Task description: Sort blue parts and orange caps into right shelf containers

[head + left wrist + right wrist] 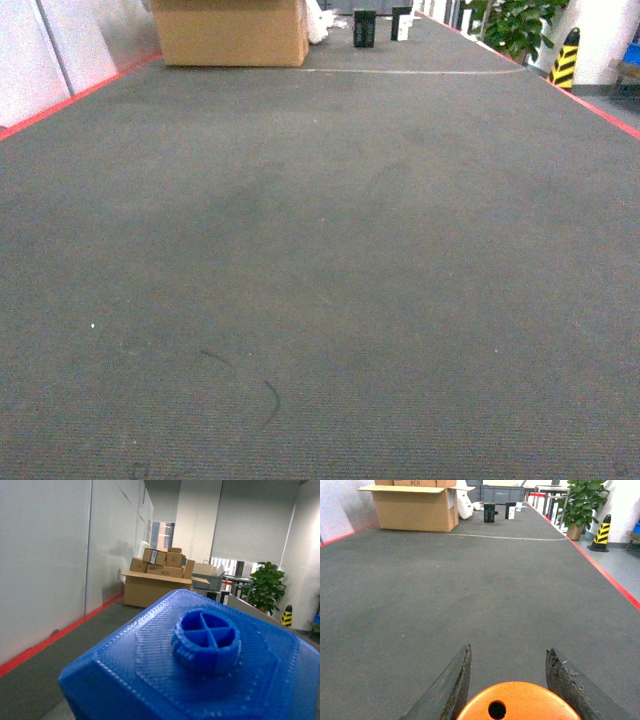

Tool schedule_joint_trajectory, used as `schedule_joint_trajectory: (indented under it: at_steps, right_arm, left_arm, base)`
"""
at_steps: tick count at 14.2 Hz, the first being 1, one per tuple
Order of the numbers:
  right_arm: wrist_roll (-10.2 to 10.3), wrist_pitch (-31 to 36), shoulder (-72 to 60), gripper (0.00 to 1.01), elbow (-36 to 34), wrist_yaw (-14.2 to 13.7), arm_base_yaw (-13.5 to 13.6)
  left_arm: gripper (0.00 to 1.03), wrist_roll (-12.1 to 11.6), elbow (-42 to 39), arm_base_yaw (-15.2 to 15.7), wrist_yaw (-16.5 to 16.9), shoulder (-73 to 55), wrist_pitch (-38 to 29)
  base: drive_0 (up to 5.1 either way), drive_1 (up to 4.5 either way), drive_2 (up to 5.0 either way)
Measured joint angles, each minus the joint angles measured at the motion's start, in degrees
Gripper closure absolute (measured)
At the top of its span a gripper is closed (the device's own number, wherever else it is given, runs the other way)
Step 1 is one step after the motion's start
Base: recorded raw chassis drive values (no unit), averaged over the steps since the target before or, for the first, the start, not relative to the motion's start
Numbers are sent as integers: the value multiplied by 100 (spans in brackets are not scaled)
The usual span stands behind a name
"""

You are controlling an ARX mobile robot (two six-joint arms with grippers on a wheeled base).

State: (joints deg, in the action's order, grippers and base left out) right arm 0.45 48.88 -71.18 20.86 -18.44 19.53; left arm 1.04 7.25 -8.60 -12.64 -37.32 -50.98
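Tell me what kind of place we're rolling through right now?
Probably a warehouse or industrial workspace: a long grey carpeted aisle edged with red floor lines, stacked cardboard boxes, and a yellow-black striped cone.

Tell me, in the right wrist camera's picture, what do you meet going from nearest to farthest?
Orange cap between the right gripper's fingers → bare grey carpet → white floor line → open cardboard box → potted plant far back right.
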Motion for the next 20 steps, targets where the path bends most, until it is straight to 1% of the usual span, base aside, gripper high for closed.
schedule_joint_trajectory:
  at_steps: [4,7,9,10,11,13,16,18,20]
  right_arm:
    - [-4,-911,1591,61,-304,-39,63]
    - [0,-1967,2977,61,-601,-153,201]
    - [0,-2553,3731,61,-789,-313,387]
    - [-7,-2883,4183,61,-916,-476,544]
    - [-13,-3073,4424,61,-940,-570,636]
    - [-33,-3246,4734,61,-942,-721,732]
    - [-28,-3355,4806,61,-942,-846,833]
    - [48,-3565,4815,61,-938,-796,852]
    - [127,-3558,4815,61,-938,-787,852]
  left_arm:
    - [43,0,0,0,2,0,2]
    - [43,0,0,0,0,0,0]
    - [43,0,0,0,0,0,2]
    - [43,0,0,0,0,0,0]
    - [43,0,0,0,2,0,0]
    - [43,0,0,0,0,0,2]
    - [43,0,0,0,0,0,2]
    - [43,0,0,0,0,-2,2]
    - [43,0,0,0,0,0,2]
  base:
    - [0,0,0]
    - [0,0,0]
    - [0,0,0]
    - [0,0,0]
    - [0,0,0]
    - [0,0,0]
    - [0,0,0]
    - [0,0,0]
    - [0,0,0]
